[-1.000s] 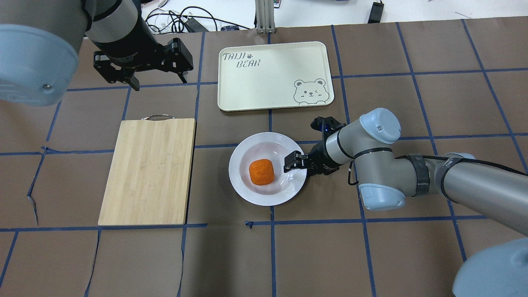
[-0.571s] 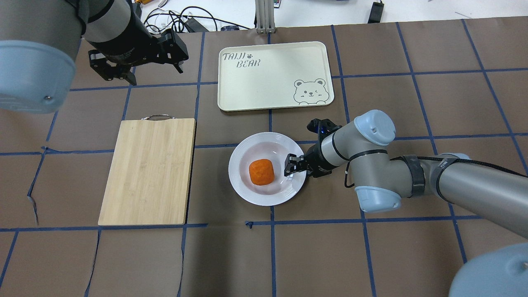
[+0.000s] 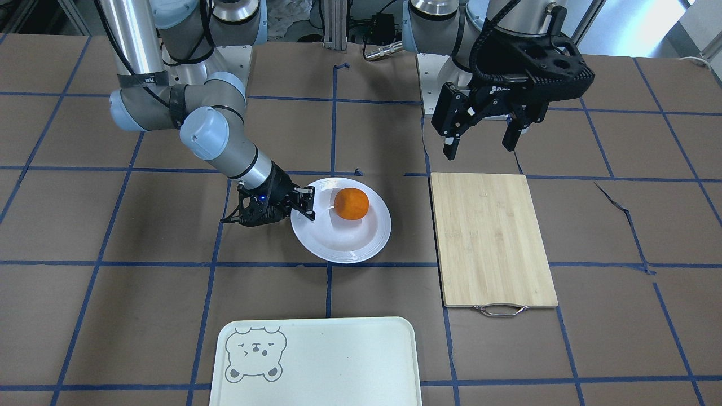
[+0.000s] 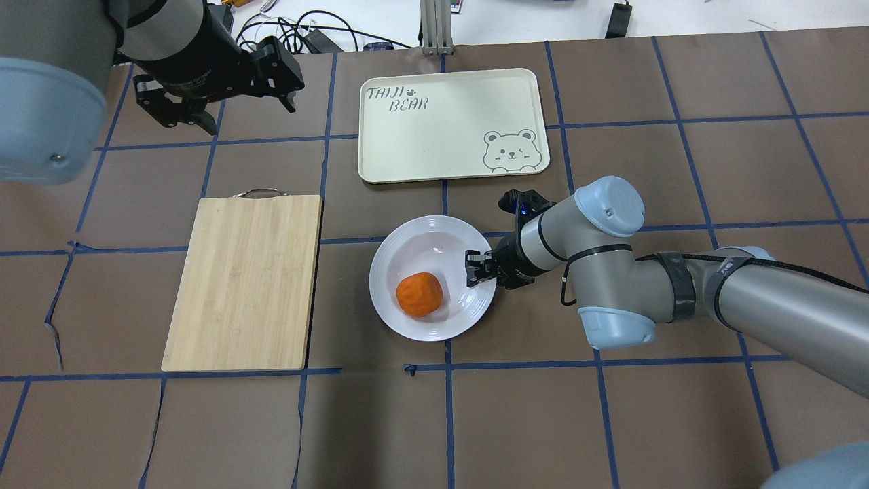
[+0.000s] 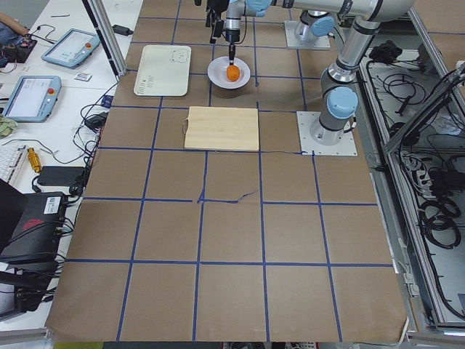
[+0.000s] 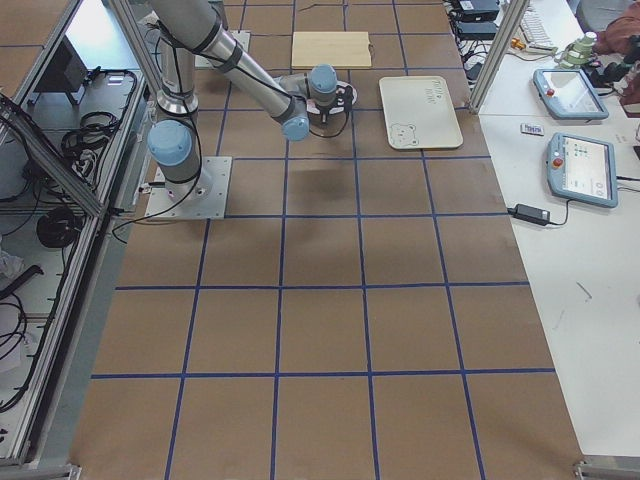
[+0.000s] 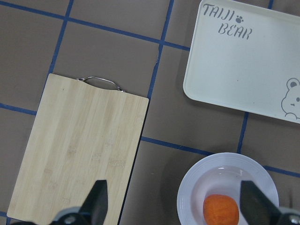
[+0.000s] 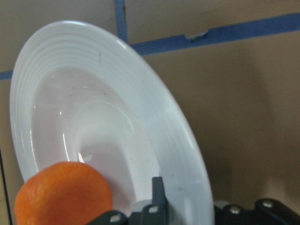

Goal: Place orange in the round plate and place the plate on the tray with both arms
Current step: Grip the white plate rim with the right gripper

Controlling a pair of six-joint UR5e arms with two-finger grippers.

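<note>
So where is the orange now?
In the overhead view, the orange lies in the plate, slightly left of its centre, between the cutting board on the view's left and the right gripper at the plate's right rim.

orange (image 4: pixel 419 294) in white round plate (image 4: pixel 424 234), pale tray (image 4: pixel 448 136) — apart

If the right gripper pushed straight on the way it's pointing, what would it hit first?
Most likely the plate: the right gripper sits at the rim of the round plate, pointing mostly down at it, with the fruit off to the side.
</note>
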